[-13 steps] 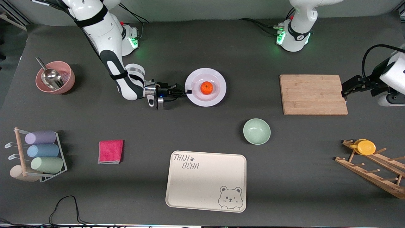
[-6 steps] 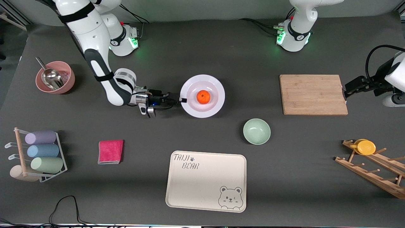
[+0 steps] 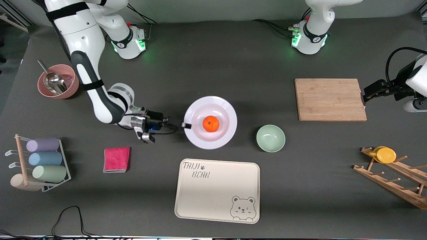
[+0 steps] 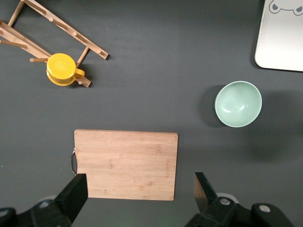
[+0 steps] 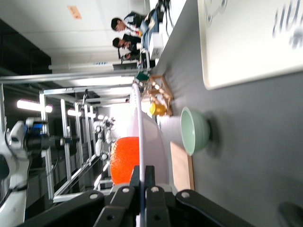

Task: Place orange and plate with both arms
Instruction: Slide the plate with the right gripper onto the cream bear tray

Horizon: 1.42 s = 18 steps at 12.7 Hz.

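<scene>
The white plate (image 3: 230,115) carries the orange (image 3: 210,123) in its middle. My right gripper (image 3: 185,126) is shut on the plate's rim at the edge toward the right arm's end of the table. In the right wrist view the thin plate rim (image 5: 141,123) runs between the closed fingers of the right gripper (image 5: 142,177), with the orange (image 5: 125,158) just past them. The plate casts a shadow on the dark table and is held well above it. My left gripper (image 3: 365,95) waits open by the end of the wooden cutting board; in its own wrist view the left gripper (image 4: 139,182) holds nothing.
A pale green bowl (image 3: 270,138) stands beside the plate, toward the left arm's end. The cream bear tray (image 3: 217,190) lies nearer the front camera. Around them are the cutting board (image 3: 329,99), a pink cloth (image 3: 116,159), a pink bowl with a scoop (image 3: 58,81), a cup rack (image 3: 41,163) and a wooden rack with a yellow cup (image 3: 386,155).
The right arm has carried the plate and orange toward the bear tray, drawing back toward its own end of the table. The left gripper has barely shifted.
</scene>
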Available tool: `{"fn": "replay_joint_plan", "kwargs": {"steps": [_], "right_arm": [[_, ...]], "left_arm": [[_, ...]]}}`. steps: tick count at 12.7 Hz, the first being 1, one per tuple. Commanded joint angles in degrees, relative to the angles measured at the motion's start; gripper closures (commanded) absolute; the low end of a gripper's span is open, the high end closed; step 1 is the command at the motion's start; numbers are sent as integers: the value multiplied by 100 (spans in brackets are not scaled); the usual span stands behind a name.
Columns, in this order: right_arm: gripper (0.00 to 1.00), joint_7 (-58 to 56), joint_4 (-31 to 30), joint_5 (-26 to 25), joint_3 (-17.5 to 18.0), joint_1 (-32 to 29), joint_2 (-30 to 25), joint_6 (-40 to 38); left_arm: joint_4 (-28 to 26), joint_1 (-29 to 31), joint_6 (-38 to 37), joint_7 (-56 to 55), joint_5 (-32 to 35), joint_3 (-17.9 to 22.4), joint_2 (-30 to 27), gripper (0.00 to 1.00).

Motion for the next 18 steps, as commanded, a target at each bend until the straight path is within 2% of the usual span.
{"fn": "replay_joint_plan", "kwargs": {"steps": [1,4,8,11,15,18], "right_arm": [[100,726,1322,-298,10,-143,831,76],[100,1586,2736,-676,-148,-170,1674,444],[100,2177,4188,-1141,-219,-179,2668,884],[100,2416,4840,-1405,-210,-161,3231,1323],[100,2424,5411,-1389,-192,-74,3741,1746],[100,2424,5606,-1327,-53,23,3865,2001]], "left_arm": [[54,-96,-118,104,-77,110,-39,0],[45,-104,-162,157,-51,110,-39,0],[37,-122,-320,270,-50,102,-39,0],[36,-87,-338,341,-50,119,-48,0],[28,-96,-338,333,-42,128,-48,0],[28,-96,-338,333,-33,128,-48,0]]}}
